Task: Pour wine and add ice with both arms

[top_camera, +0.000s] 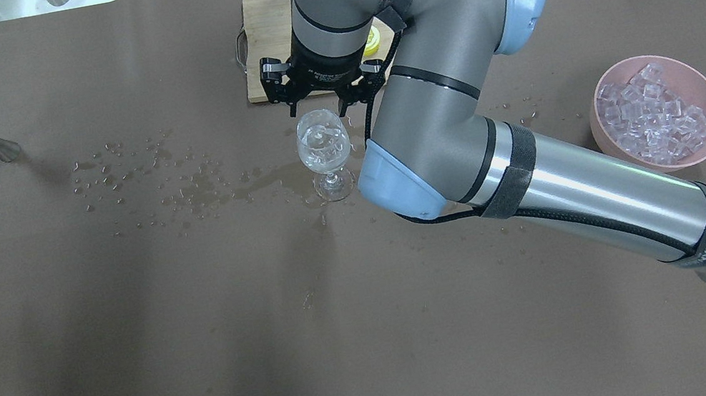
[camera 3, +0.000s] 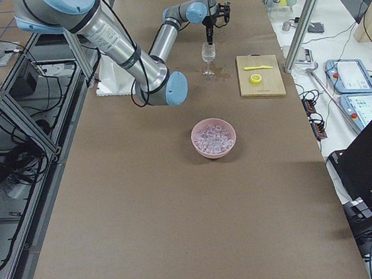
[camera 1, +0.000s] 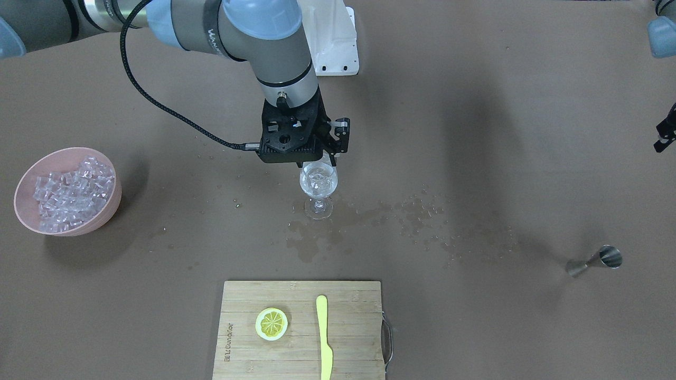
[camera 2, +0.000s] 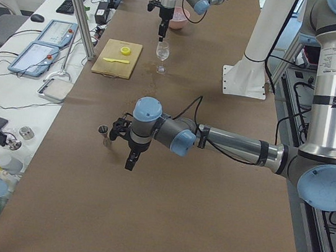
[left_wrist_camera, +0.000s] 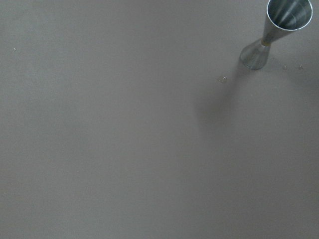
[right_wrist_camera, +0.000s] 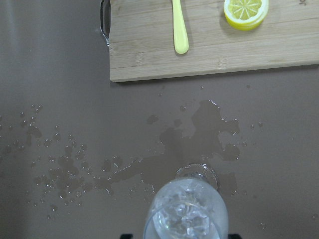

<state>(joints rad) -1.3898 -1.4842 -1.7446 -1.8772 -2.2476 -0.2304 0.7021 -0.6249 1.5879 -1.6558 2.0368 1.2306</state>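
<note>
A clear wine glass (camera 1: 318, 182) stands on the brown table and holds a few ice cubes (right_wrist_camera: 183, 219). More ice (camera 1: 71, 192) is heaped in a pink bowl (camera 1: 108, 211), also in the overhead view (top_camera: 703, 85). My right gripper (top_camera: 319, 108) hangs just above the glass rim with its jaws open and empty. In the right wrist view the glass (right_wrist_camera: 185, 214) sits between the fingertips. My left gripper (camera 2: 131, 158) hovers near a steel jigger (camera 2: 102, 134). Only its edge shows in the front view (camera 1: 665, 132), so I cannot tell whether it is open or shut.
A puddle and droplets (camera 1: 317, 232) spread around the glass foot and toward the jigger (camera 1: 597, 261). A bamboo cutting board (camera 1: 348, 348) holds a lemon slice (camera 1: 271, 323) and a yellow knife (camera 1: 324, 338). The white stand base (camera 1: 335, 42) sits behind the glass.
</note>
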